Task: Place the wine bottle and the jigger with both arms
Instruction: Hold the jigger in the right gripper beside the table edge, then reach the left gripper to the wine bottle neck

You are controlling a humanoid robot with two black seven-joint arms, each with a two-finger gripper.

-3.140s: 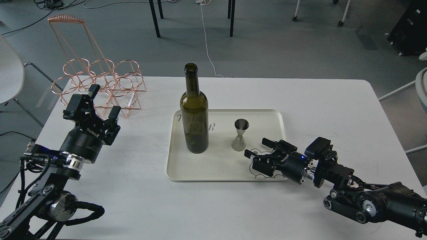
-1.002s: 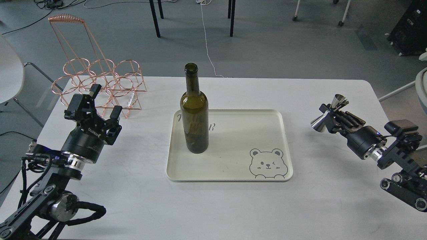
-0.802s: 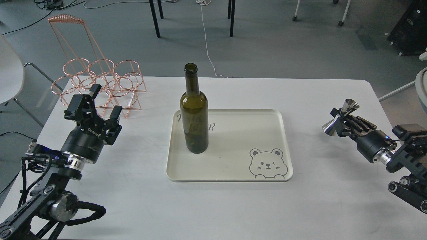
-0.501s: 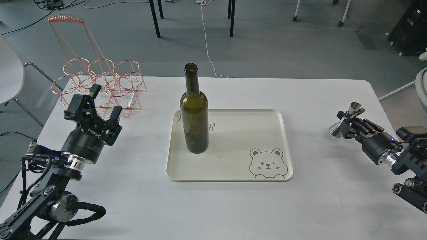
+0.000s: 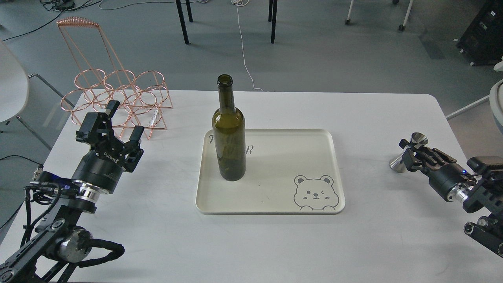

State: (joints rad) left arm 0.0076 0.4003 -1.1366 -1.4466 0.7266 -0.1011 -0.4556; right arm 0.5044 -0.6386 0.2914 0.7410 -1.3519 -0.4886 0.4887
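The wine bottle [image 5: 229, 133], dark olive-green with a long neck, stands upright at the left of the cream tray [image 5: 314, 141]. The silver jigger [image 5: 404, 155] is at the table's right side, upright, its lower cone at or just above the table. My right gripper [image 5: 410, 154] is shut on the jigger's waist. My left gripper [image 5: 120, 121] is open and empty at the left, well clear of the bottle, just in front of the copper rack.
A copper wire bottle rack [image 5: 118, 98] stands at the table's back left. The tray has a bear drawing [image 5: 315, 192] at its front right. The white table's right edge [image 5: 458, 141] is close to the jigger. Chair legs stand beyond the table.
My right gripper has carried the jigger from the tray to the table's right side and lowered it toward the surface. The left arm and the bottle have not moved.
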